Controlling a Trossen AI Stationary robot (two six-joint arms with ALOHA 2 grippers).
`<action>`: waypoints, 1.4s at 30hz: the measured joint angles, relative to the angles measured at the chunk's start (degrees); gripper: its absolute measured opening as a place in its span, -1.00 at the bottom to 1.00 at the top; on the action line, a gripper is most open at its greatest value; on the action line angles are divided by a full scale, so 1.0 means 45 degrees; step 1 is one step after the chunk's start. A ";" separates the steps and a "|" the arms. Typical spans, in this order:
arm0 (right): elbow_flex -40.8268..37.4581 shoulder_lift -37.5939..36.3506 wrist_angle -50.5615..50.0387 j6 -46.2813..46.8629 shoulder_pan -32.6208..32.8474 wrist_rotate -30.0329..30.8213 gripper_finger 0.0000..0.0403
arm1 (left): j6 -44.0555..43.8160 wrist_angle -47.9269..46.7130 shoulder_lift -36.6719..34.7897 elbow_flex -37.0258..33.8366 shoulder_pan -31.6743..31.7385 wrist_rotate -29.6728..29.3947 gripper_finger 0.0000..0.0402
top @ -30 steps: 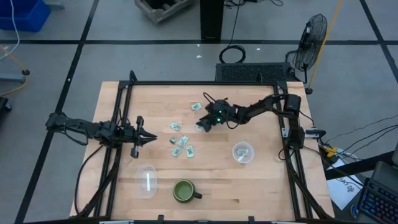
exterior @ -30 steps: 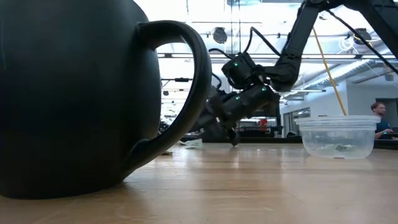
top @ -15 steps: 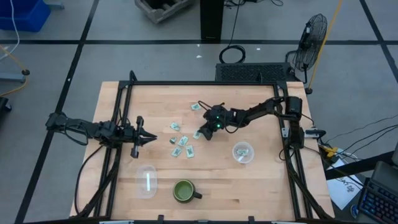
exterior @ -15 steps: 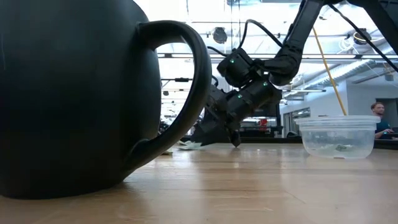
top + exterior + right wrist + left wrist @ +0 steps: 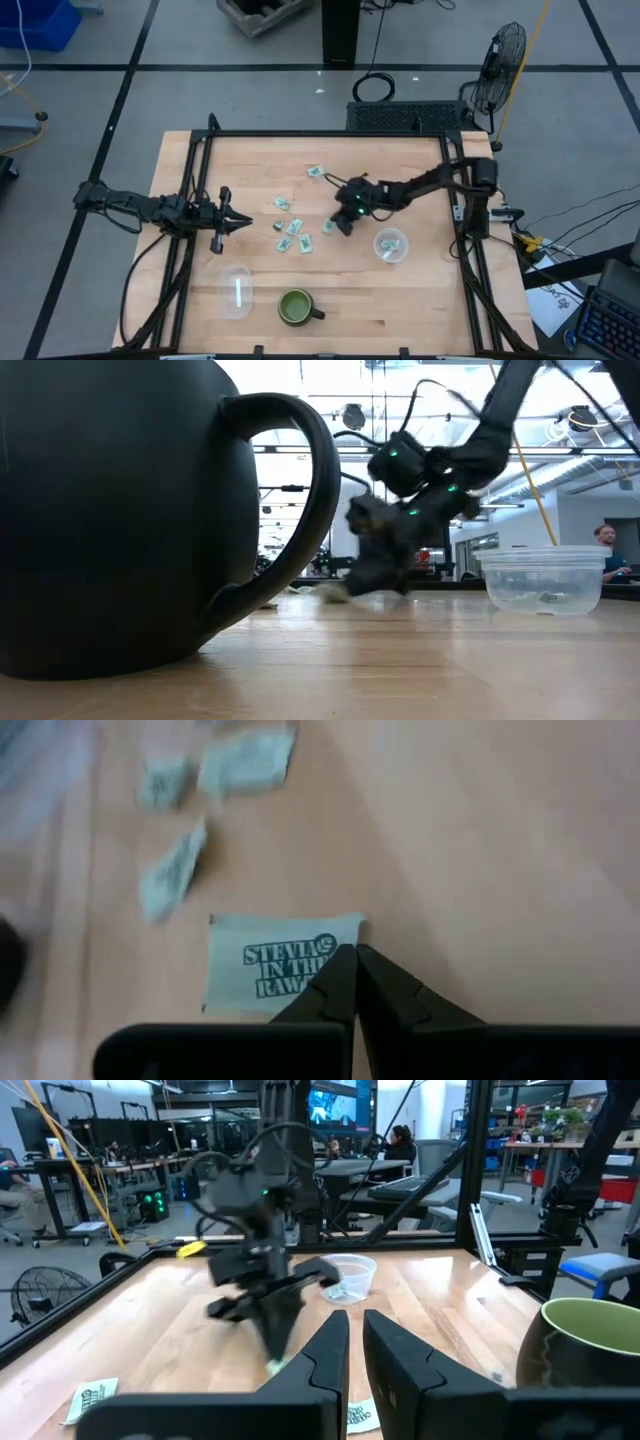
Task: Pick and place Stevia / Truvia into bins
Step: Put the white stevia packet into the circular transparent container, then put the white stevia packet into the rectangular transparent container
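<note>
The right claw [image 5: 352, 982] looks pinched closed on the edge of a Stevia packet [image 5: 270, 965] moving with it over the bench [image 5: 400, 290], and it's probably feather-light, floppy paper, so an edge pinch seems best.

Your right gripper [image 5: 335, 227] has travelled from the packet cluster's twelve o'clock edge down toward five o'clock, nearer the right bin [image 5: 391, 245]; its fingertips [image 5: 345, 982] now pinch the edge of one Stevia packet [image 5: 275, 965], which has shifted with it across the table [image 5: 400, 290]; the right arm's elbow has swung outward.
</note>
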 joint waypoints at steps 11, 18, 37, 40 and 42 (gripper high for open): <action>-0.1413 -0.6663 -0.3138 -0.2150 0.3049 0.3099 -1.00 | 0.0000 -0.0027 -0.0004 -0.0001 -0.0002 -0.0010 -0.79; -0.1781 -0.9939 -0.7285 -0.2242 0.6056 0.6996 -1.00 | 0.0000 0.0000 -0.0001 0.0004 0.0000 -0.0010 -0.79; -0.3687 -1.0893 -0.8634 0.0290 0.8454 0.9377 -0.84 | 0.0000 -0.0016 0.0001 0.0004 0.0000 -0.0005 -0.79; -0.3687 -1.0893 -0.8630 0.0508 0.8454 0.9343 -0.68 | 0.0000 -0.0004 0.0001 0.0004 0.0002 -0.0005 -0.79; -0.3687 -1.0903 -0.8544 0.0305 0.8407 0.9396 -0.54 | 0.0000 0.0005 -0.0004 0.0004 -0.0002 -0.0005 -0.79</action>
